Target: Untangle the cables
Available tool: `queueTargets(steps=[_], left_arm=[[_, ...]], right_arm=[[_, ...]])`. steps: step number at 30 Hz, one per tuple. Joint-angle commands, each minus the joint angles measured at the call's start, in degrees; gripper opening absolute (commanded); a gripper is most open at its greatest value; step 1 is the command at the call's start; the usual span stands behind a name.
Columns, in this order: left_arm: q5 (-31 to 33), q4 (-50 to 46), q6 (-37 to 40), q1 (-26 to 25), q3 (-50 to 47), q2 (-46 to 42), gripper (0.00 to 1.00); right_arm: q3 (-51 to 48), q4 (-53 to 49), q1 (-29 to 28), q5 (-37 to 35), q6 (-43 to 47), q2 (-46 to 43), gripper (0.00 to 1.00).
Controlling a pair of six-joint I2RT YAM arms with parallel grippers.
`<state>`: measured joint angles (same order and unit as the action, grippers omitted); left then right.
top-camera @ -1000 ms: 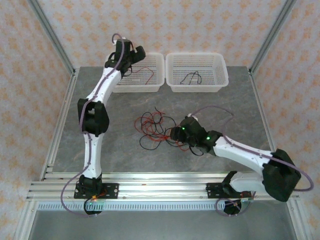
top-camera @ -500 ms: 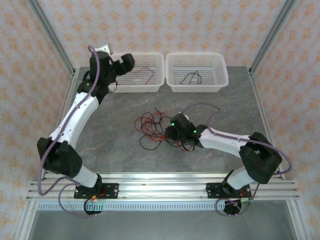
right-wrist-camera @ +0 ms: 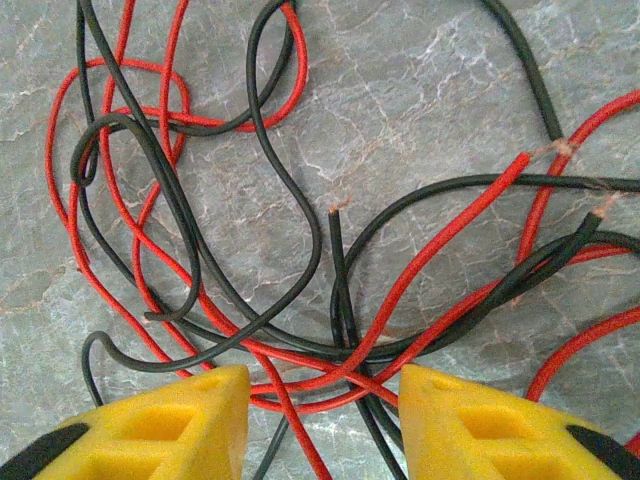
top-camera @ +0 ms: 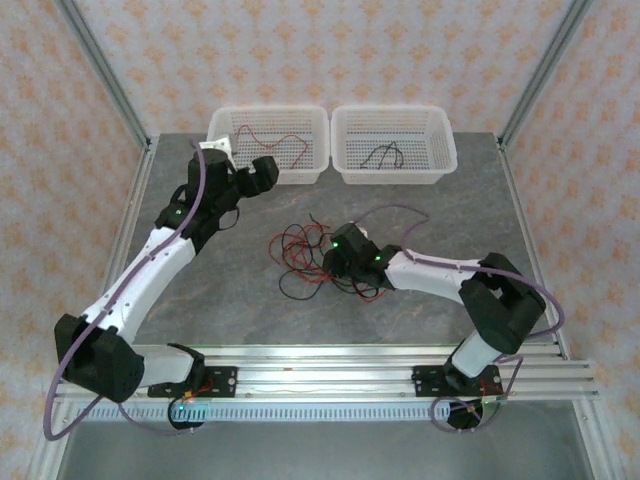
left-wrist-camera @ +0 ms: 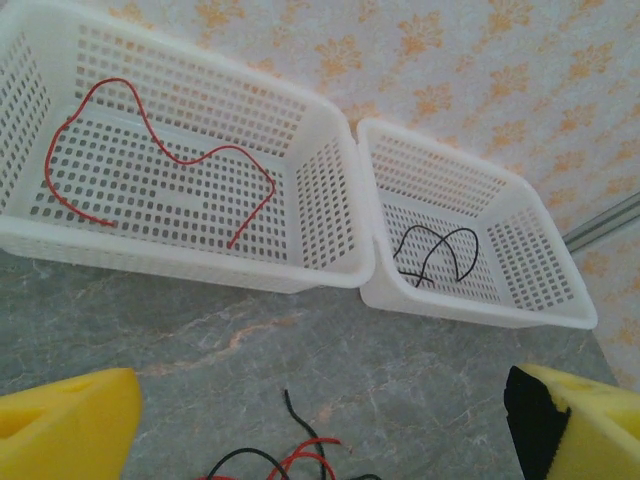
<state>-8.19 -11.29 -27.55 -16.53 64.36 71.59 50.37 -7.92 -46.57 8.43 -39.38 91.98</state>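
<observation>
Over on the left of the overhead view, the left gripper (top-camera: 262,172) is hanging just in front of the baskets, its jaws spread about as wide as they go with nothing between them. I'd guess it is waiting clear so it isn't crowding the pile. Behind it, the left basket (top-camera: 292,172) is holding a single red strand (left-wrist-camera: 170,152), which suggests reds are being sorted there. In the middle of the frame the cables (top-camera: 300,255) are lying on the table (top-camera: 450,210) as a knot of red and black loops. The right gripper (top-camera: 338,262) is sitting low over that knot's right edge. Its wrist view is showing the yellow pads (right-wrist-camera: 170,425) half apart, straddling a crossing of strands without clamping any, likely lining up one to pull free. At upper right, the right basket (top-camera: 393,176) is holding a black strand (left-wrist-camera: 430,250).
</observation>
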Motion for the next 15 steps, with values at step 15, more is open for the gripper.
queueTargets(steps=[15], left_arm=[[1.8, -0.7, -1.1, -1.7, -3.4, -2.3, 0.94]], right_arm=[[1.8, 0.2, -1.6, 0.0, -1.2, 2.6, 0.29]])
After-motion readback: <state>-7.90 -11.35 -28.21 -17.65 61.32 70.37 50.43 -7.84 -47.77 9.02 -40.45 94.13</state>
